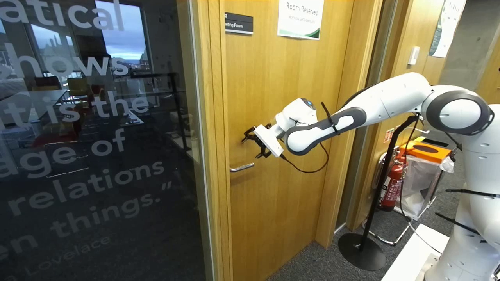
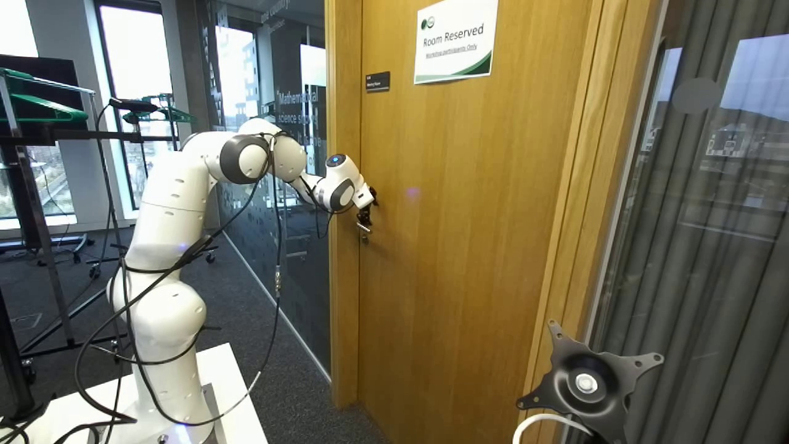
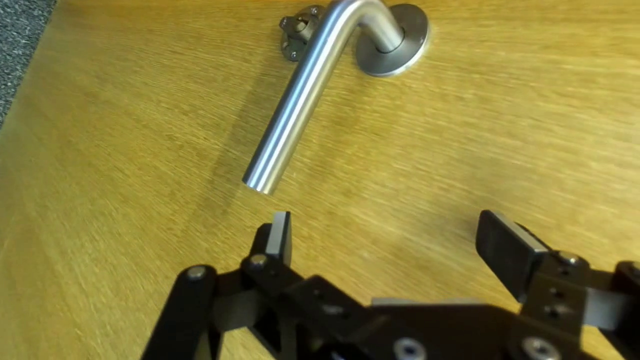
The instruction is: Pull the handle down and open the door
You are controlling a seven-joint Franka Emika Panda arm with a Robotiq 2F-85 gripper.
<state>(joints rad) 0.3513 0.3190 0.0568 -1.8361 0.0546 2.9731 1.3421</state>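
Ahead of the jaws stands the door (image 2: 459, 228), shut. The gripper (image 3: 387, 230) gapes wide around nothing; this looks like the approach. Below the jaws, near but outside their gap, the handle (image 3: 300, 100) seems unpressed. Next, drop toward it and push it down.

Door (image 2: 456, 209) top cut off in both exterior views; end effector (image 3: 386, 227) cropped in wrist view

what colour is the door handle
The handle is shiny silver; it shows best in the wrist view.
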